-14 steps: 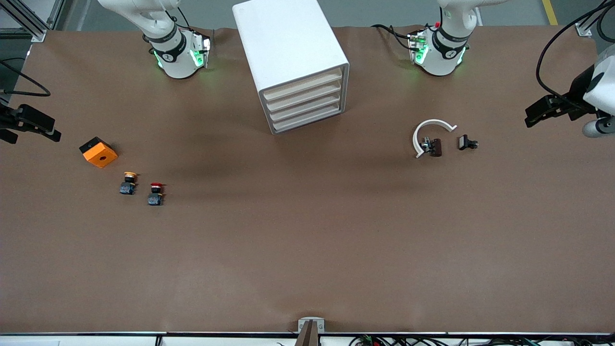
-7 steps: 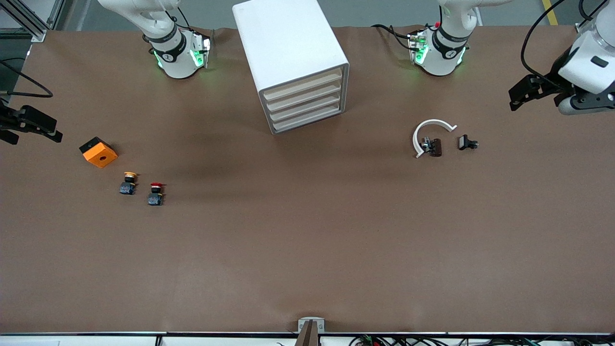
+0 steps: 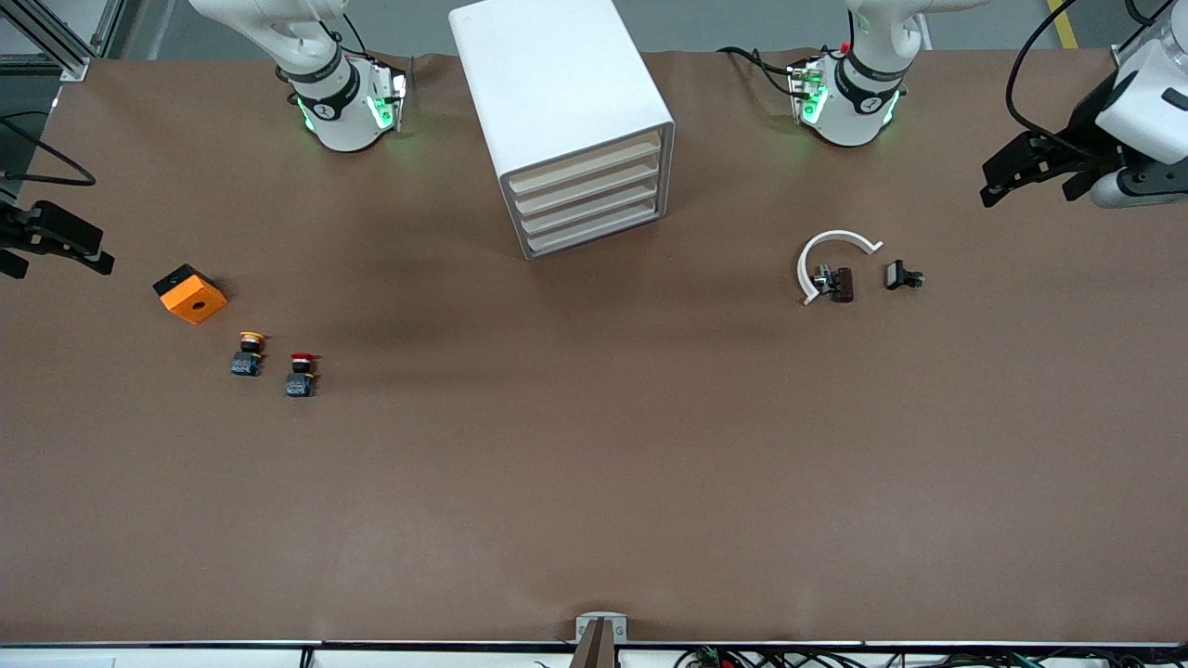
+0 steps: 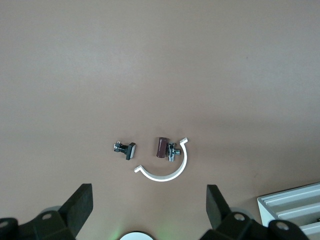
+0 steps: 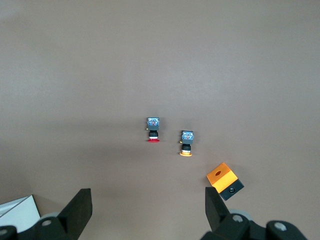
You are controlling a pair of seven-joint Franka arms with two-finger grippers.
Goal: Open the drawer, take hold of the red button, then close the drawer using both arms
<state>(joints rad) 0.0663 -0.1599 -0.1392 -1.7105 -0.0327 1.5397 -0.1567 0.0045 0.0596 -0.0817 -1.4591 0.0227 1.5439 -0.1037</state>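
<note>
My left gripper [image 3: 1007,181] hung with jaws wide over the table [image 3: 594,482] edge at its own end, bare tabletop between it and the shut drawer [image 3: 585,182]. My right gripper [image 3: 56,243] waited, jaws wide, over its end's edge, the button [image 3: 301,374] lying near it on the open tabletop.

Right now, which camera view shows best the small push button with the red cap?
The right wrist view shows the small red-capped push button best: centred, red cap and dark body distinct. The front view shows it tiny, beside the yellow-capped button. The left wrist view does not show it.
</note>
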